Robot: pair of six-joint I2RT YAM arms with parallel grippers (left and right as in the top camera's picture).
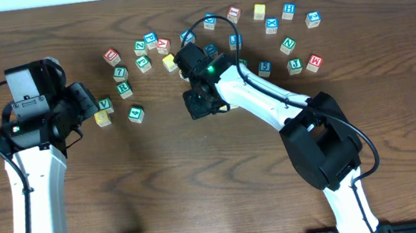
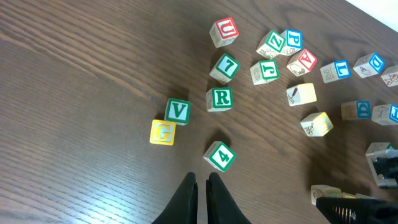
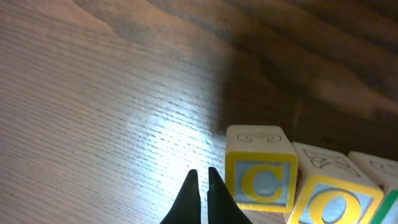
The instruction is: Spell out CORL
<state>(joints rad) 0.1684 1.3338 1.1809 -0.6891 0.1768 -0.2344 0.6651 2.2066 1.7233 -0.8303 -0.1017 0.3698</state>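
Observation:
In the right wrist view a yellow C cube (image 3: 261, 180) stands with a yellow O cube (image 3: 333, 202) touching its right side. A third cube (image 3: 380, 177) with a green edge follows; its letter is cut off. My right gripper (image 3: 200, 177) is shut and empty, just left of the C cube; overhead it (image 1: 197, 106) hides that row. A green R cube (image 2: 220, 98) (image 1: 123, 88) and a blue L cube (image 2: 341, 70) lie loose. My left gripper (image 2: 201, 182) (image 1: 85, 100) is shut and empty, high above the table.
Loose cubes lie round the R: green V (image 2: 178, 112), yellow G (image 2: 163, 132), green 7 (image 2: 225, 67), red U (image 2: 224, 31). Several more cubes are scattered along the table's far side (image 1: 284, 23). The right arm (image 1: 269, 97) stretches across the middle.

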